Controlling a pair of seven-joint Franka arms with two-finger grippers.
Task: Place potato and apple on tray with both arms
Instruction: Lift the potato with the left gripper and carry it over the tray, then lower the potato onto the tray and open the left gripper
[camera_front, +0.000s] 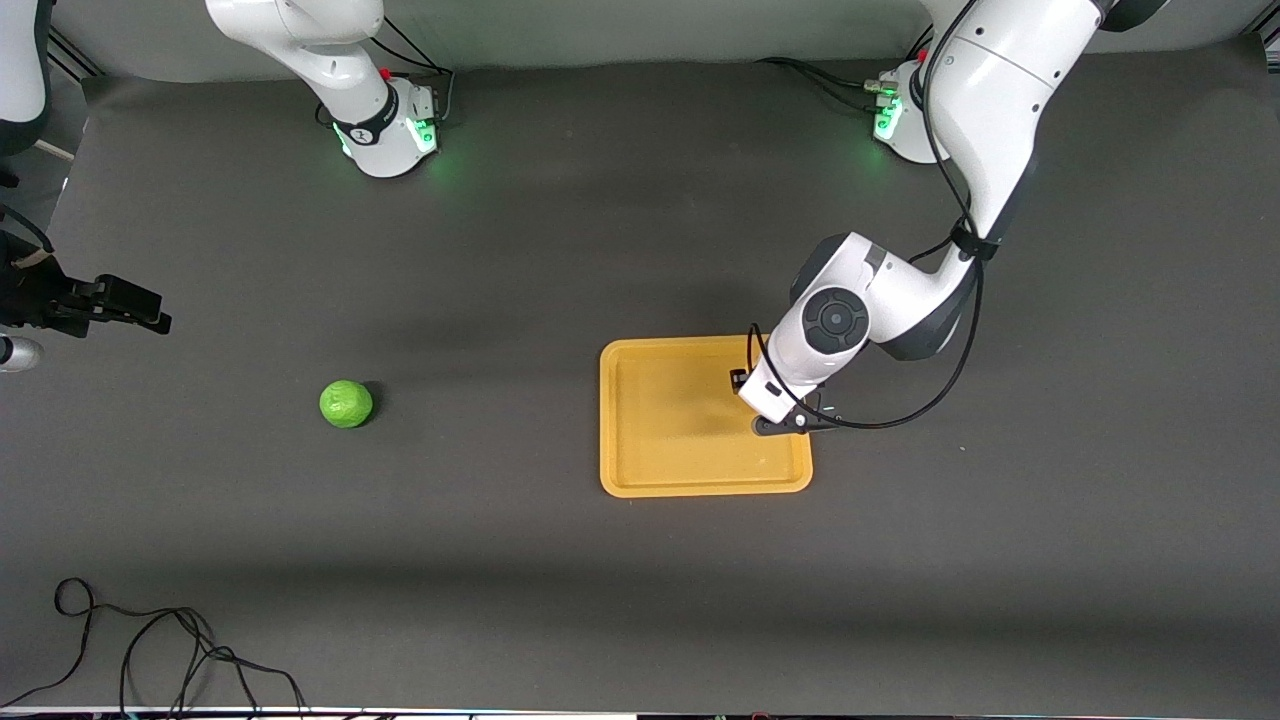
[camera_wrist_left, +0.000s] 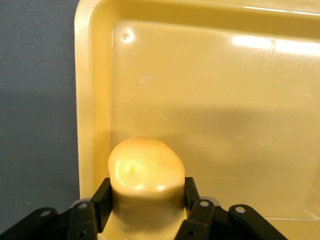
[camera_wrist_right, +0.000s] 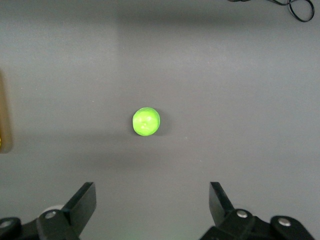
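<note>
One risk noted: my left hand (camera_wrist_left: 145, 210), clamped on the potato (camera_wrist_left: 145, 167) near the tray (camera_front: 620, 480) rim, could drop it outside, while my right hand (camera_wrist_right: 150, 200) waits spread wide above the apple (camera_wrist_right: 146, 121).

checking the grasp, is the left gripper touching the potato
Touching. The left wrist view shows the left gripper shut on the potato, a finger pressed against each side of it.

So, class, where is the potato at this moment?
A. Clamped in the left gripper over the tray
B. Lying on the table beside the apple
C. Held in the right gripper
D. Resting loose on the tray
A: the left wrist view shows the potato clamped between the left gripper fingers over the tray.
</note>
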